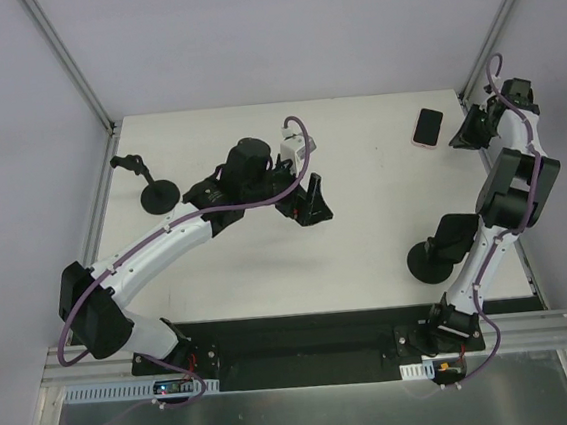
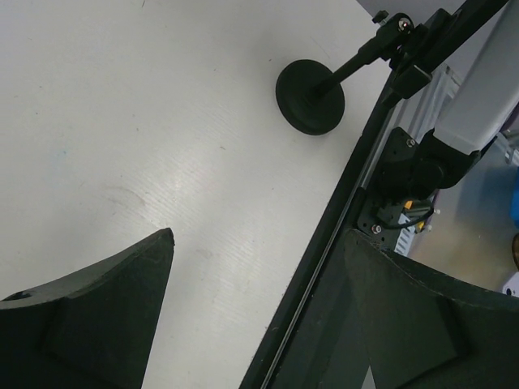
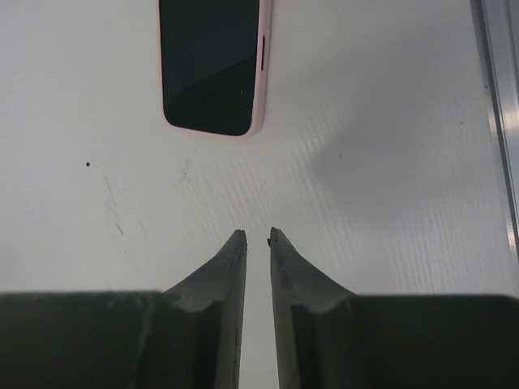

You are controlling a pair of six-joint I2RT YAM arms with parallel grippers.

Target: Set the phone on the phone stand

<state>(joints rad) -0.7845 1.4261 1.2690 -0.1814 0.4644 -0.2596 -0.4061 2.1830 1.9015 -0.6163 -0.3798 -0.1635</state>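
**Item 1, R gripper** (image 3: pixel 258 235) (image 1: pixel 463 135). Jaws drawn in to a thin slit with nothing btwn the tips. Tips point down at bare table (image 3: pixel 389 97), clear of everything.

**Item 2, phone** (image 3: pixel 212 65) (image 1: pixel 428 127). Pink case, dark screen up, lying flat on the table. Pos.: far right part of the table, just beside R gripper, not touching. In the right wrist view its short end faces the tips, ahead of them and a little left of the slit (upper part runs out of frame). Not on any stand.

**Item 3, L gripper** (image 2: pixel 258 235) (image 1: pixel 305 206). Jaws wide, empty. Hangs over the middle of the table w/ bare surface below. Well apart from the phone.

**Item 4, near stand** (image 2: pixel 310 96) (image 1: pixel 431 262). Black disc base on the table w/ a slanting stem and a knob at the top. Stands close to the near edge, beside the right arm's lower links. Nothing on it.

**Item 5, far-left stand** (image 1: pixel 158 196). Black disc base and thin angled arm, at the table's left side. Nothing on it. Cannot tell which of items 4 and 5 is meant for the phone.

**Item 6, surrounds.** Black mounting strip (image 1: pixel 305 336) along the near edge carries both arm bases. Metal rail (image 3: pixel 499 81) runs along the table's right edge. Purple cable (image 1: pixel 223 210) runs along the left arm.
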